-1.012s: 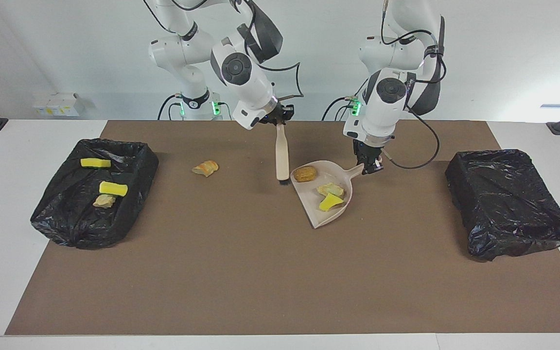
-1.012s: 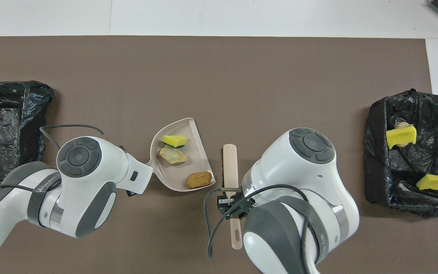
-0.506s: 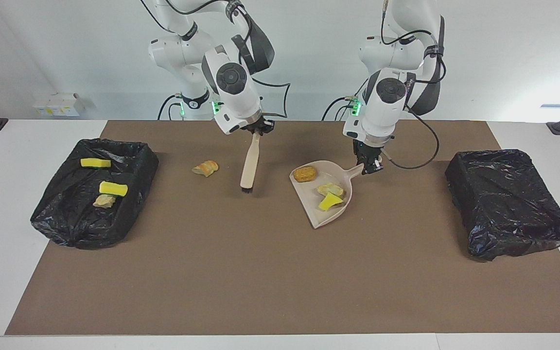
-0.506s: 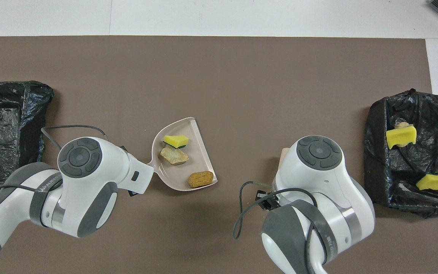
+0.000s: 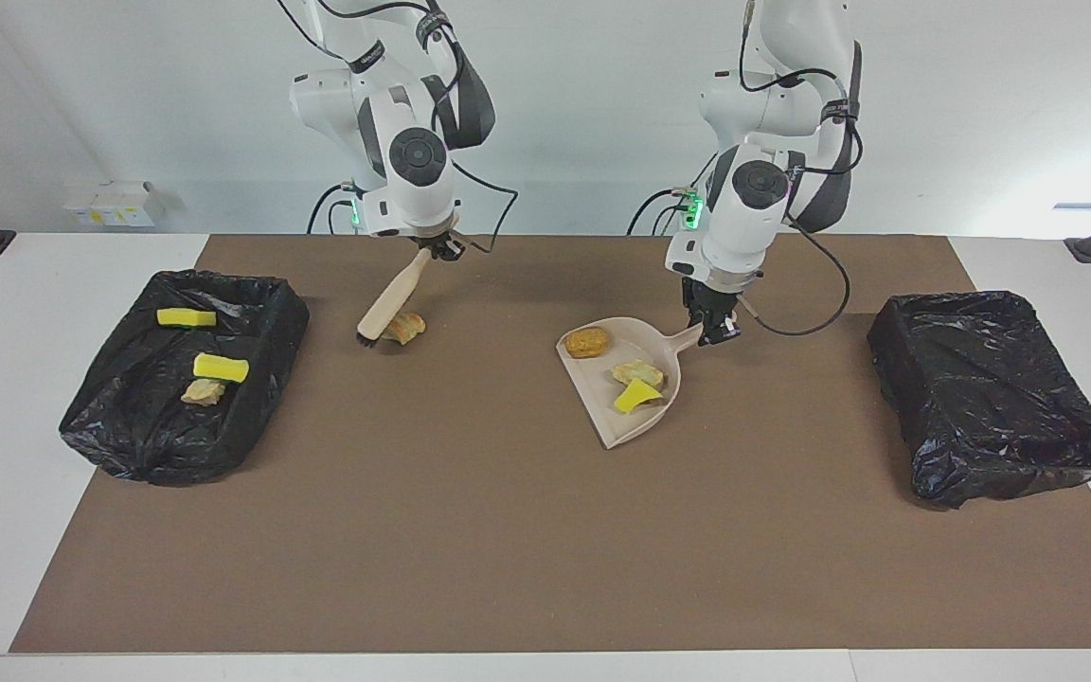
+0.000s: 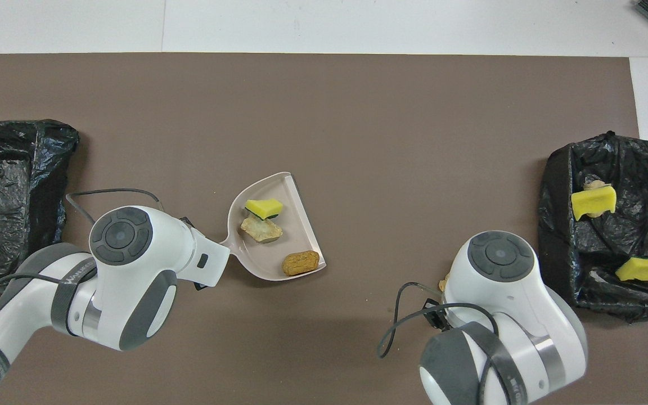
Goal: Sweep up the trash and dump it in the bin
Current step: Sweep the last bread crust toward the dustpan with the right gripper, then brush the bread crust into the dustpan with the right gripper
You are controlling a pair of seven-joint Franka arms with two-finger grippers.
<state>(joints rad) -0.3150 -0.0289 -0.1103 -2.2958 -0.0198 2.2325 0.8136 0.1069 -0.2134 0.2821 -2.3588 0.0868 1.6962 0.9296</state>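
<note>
Facing view
Loose trash (image 5: 403, 327): lay beside the brush (image 5: 384, 311) bristles, near the filled bin (image 5: 252, 313).
Brush: slanted, bristles down.
Right gripper (image 5: 446, 248): clamped on brush handle.
Left gripper (image 5: 716, 327): clamped on dustpan (image 5: 602, 398) handle.

Overhead view
Dustpan (image 6: 301, 225): held three scraps; mouth pointed toward the right arm's end.

Two white Franka arms, dark grey joint trim.

Each arm (image 5: 413, 123) wore glossy white rounded shells with dark grey bands at the joints and a round grey cap with concentric rings on the wrist housing. Black cables looped loosely off both forearms. Small green lights glowed near the bases. Black grippers sat under the white wrists; faint grey lettering ran along one dark band.
</note>
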